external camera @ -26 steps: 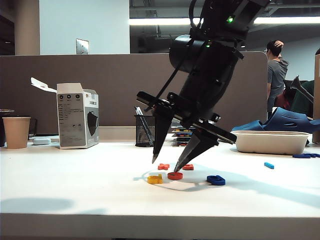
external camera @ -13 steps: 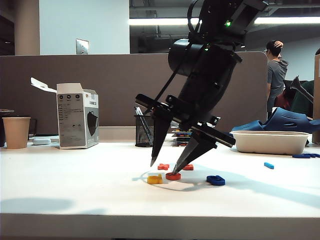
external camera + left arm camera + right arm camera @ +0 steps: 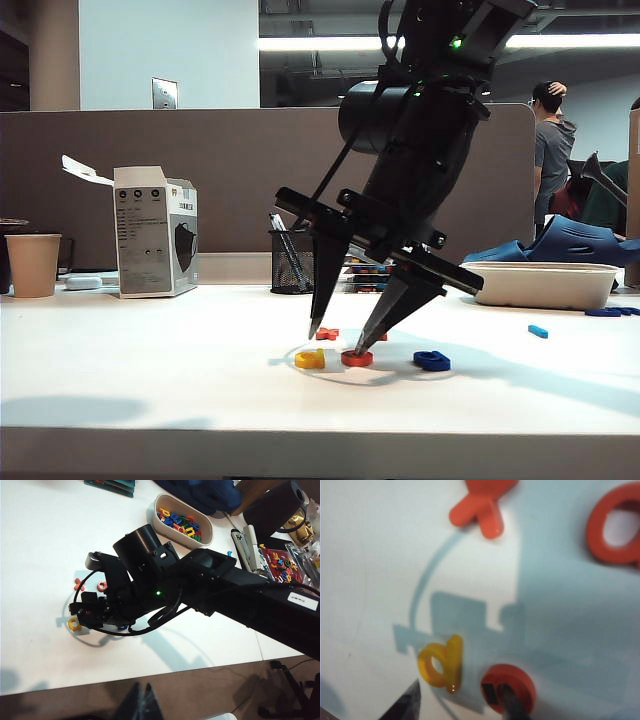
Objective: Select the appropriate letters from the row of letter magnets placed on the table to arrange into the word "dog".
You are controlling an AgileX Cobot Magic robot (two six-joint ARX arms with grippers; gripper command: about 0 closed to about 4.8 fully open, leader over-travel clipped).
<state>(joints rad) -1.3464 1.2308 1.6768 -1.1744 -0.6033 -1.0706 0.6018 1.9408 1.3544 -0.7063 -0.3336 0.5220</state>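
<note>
While your right gripper [image 3: 337,341] hangs low over the middle of the worktop [image 3: 150,380], its fingers [image 3: 322,290] stand spread wide and hold nothing. One fingertip comes down onto the red ring letter [image 3: 356,358]; the right wrist view shows that tip planted in the ring's hole. The other tip hovers just above the worktop, on the far side of the yellow letter [image 3: 310,359] from the ring. The yellow letter lies flat just beside the red ring, close but apart. The dark blue letter [image 3: 431,361] lies near the ring on its other side, so the three form a short row. Behind them sits the red-orange cross letter [image 3: 327,333]. A thin light blue bar [image 3: 538,331] lies well apart toward the white tray [image 3: 545,285]. You can see only the shut fingertips of your left gripper, at the bottom edge of the left wrist view.
</note>
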